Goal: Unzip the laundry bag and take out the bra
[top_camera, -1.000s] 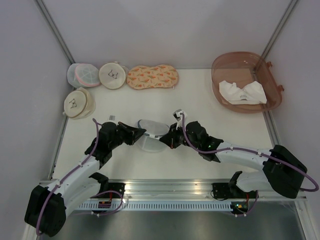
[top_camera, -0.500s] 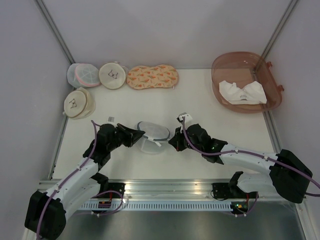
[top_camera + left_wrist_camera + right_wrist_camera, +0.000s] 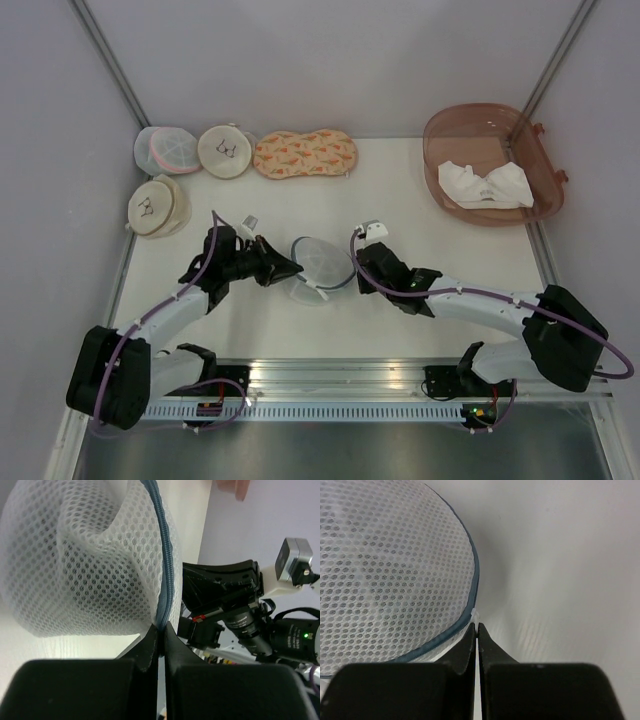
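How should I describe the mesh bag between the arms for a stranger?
On the white table, look between the left gripper and right gripper. The round grey-white mesh laundry bag is there, its blue-grey zipper rim pinched by both, unlike the cream pouches far left.

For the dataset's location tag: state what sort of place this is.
Likely a robot test cell, not a home: a left arm and right arm bolted to a white table, plain grey panels around it, laundry pouches lined up at the back.
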Tool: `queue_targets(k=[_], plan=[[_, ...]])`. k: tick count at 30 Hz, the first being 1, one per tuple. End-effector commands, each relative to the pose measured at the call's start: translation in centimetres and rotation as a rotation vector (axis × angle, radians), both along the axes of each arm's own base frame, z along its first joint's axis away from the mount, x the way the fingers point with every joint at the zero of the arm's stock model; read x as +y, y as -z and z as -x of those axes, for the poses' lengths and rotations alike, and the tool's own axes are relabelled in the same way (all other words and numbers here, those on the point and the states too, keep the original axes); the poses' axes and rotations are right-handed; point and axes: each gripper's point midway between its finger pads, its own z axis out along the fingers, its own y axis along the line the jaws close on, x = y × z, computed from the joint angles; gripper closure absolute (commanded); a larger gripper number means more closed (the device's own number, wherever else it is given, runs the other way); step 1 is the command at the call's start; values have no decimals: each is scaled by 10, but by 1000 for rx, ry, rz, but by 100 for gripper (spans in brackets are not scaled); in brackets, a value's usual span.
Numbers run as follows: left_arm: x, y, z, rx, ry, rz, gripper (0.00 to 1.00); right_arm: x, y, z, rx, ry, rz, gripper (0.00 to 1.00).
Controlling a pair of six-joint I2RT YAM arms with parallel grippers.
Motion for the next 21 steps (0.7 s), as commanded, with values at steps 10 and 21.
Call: queue_targets(k=[10, 21], plan=[[-35, -45, -73, -359, 205, 3, 85, -33, -53, -10, -119, 94, 58, 100], [4, -32, -103, -329, -52, -263, 16, -42, -76, -3, -135, 109, 20, 100]])
